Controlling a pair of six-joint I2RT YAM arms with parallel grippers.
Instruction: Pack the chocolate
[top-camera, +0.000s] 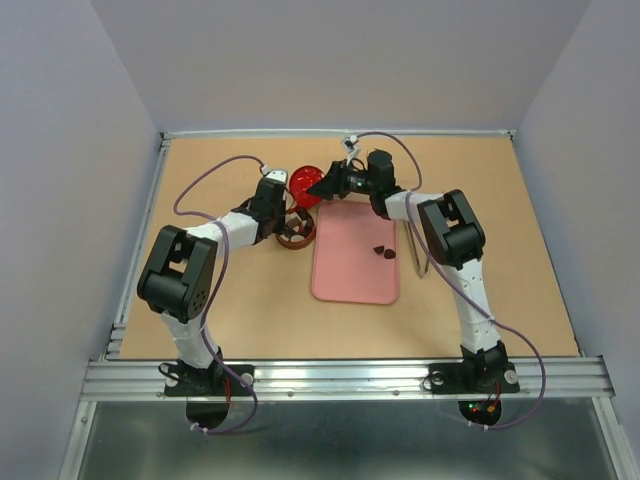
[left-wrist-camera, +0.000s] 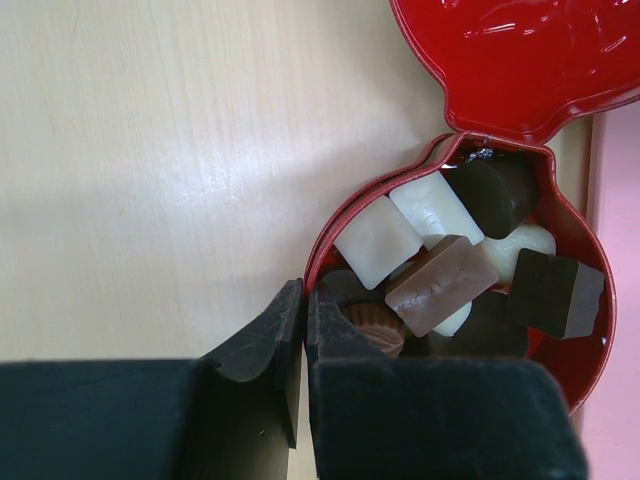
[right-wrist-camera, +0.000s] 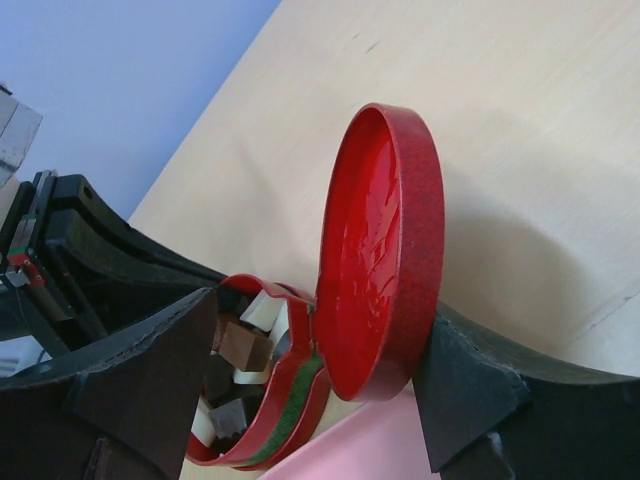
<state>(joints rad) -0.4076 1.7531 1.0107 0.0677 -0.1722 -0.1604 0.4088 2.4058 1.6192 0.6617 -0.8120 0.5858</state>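
Note:
The red tin (top-camera: 296, 232) lies open left of the pink tray (top-camera: 355, 265). It holds several dark brown and cream-white chocolates (left-wrist-camera: 440, 285), which also show in the right wrist view (right-wrist-camera: 245, 345). Its hinged lid (right-wrist-camera: 385, 250) is tipped back open. My left gripper (left-wrist-camera: 305, 305) is shut on the tin's near rim, one finger inside and one outside. My right gripper (right-wrist-camera: 320, 320) is open, its fingers straddling the lid. One finger (right-wrist-camera: 470, 380) rests against the lid's outer face. Two dark chocolates (top-camera: 384, 251) lie on the tray.
A thin grey metal object (top-camera: 415, 250) lies along the tray's right edge. The pink tray's edge shows beside the tin in the left wrist view (left-wrist-camera: 615, 200) and below the lid in the right wrist view (right-wrist-camera: 370, 445). Walls enclose the table.

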